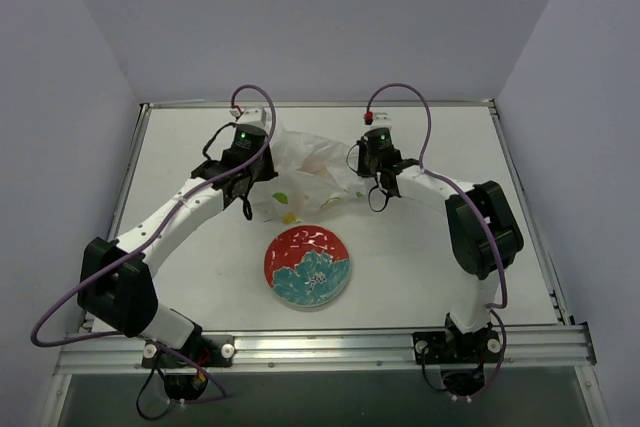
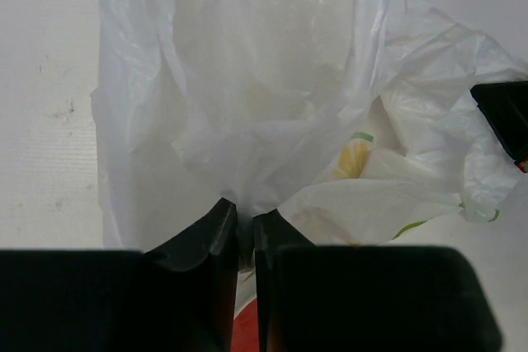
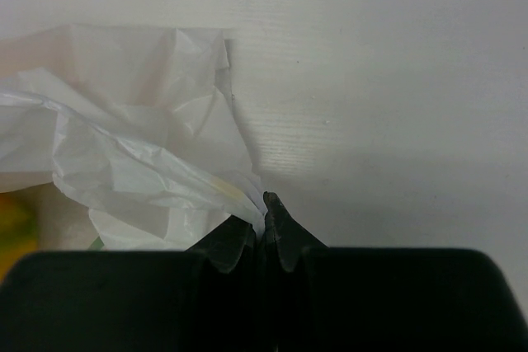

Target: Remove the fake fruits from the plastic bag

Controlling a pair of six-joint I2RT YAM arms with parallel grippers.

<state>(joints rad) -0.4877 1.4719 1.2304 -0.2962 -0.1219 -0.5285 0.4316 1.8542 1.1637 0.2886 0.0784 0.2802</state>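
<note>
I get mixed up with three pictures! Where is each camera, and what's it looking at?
Top: above and behind, looking down on both arms, plastic bag, plate.
Left wrist: rides that wrist, facing the bag; left tool pinches it.
Right wrist: rides that wrist, facing the bag's edge; right tool pinches it.
All three show the bag.

My table (image 1: 420, 247): white matte top, faint scuff marks (image 2: 62, 110) and specks on it, thin metal rim (image 1: 527, 207) round its edges. Behind table: back wall (image 1: 320, 17), plain pale lavender-grey. Left of table: left wall (image 1: 50, 147), same colour, bare. Right of table: right wall (image 1: 590, 97), same again. Along near edge of table: slotted aluminium rail (image 1: 320, 352). Below that: dark grey strip (image 1: 330, 402), floor or shelf, I cannot tell. Light on table soft and even, shadows weak.
</note>
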